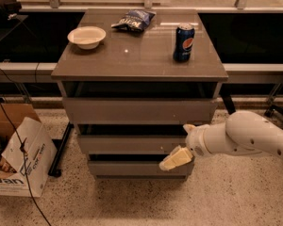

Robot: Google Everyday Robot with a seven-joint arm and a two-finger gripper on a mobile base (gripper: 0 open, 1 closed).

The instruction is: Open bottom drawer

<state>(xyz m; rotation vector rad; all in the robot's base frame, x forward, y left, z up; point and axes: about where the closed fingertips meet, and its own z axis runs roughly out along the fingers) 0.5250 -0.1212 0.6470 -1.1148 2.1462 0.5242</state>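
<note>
Seemingly spread, hand (182,144) at bottom drawer (132,168) front, right end

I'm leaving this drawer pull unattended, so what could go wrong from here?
The bottom drawer has no handle, so the gripper, at its upper right edge, may slip off. It sits close under the middle drawer and might catch that one instead. A jerk could topple the soda can standing on top.
</note>
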